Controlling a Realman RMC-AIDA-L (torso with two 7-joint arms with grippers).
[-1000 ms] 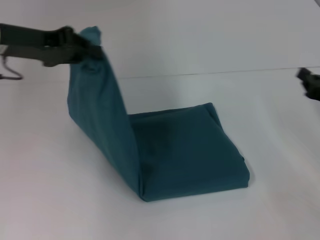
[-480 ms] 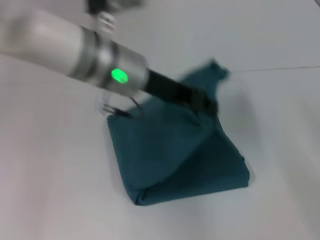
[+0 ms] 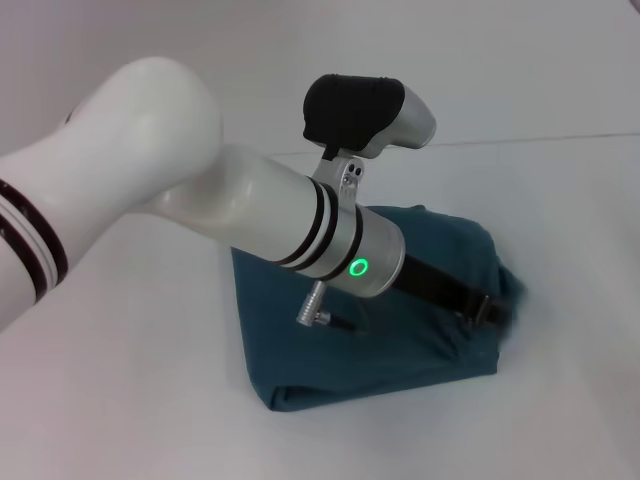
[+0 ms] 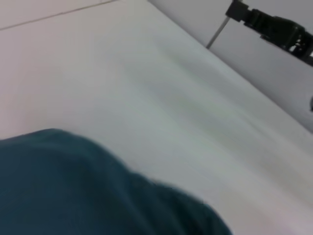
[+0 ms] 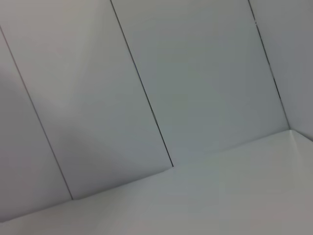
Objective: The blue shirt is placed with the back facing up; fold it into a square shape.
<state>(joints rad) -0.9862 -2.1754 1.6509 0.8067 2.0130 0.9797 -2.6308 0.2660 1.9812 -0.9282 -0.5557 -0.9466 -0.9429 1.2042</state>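
The blue shirt point(image 3: 330, 350) lies on the white table as a folded, roughly square bundle, in the centre of the head view. My left arm reaches across it from the left. My left gripper point(image 3: 497, 308) is low at the bundle's right edge, opening to let go of the fabric it has carried over. The shirt's fabric also fills the lower part of the left wrist view point(image 4: 73, 191). My right gripper point(image 4: 276, 29) shows only as a dark shape far off in the left wrist view, parked off to the right; it is out of the head view.
The white table point(image 3: 120, 400) stretches around the shirt on all sides. Its far edge meets a pale wall point(image 3: 520, 70) behind. The right wrist view shows only wall panels point(image 5: 146, 98) and table.
My left gripper has swung from high at the left, across and down to the right edge, laying the raised half of the shirt over the lower half. The right gripper has left the head view.
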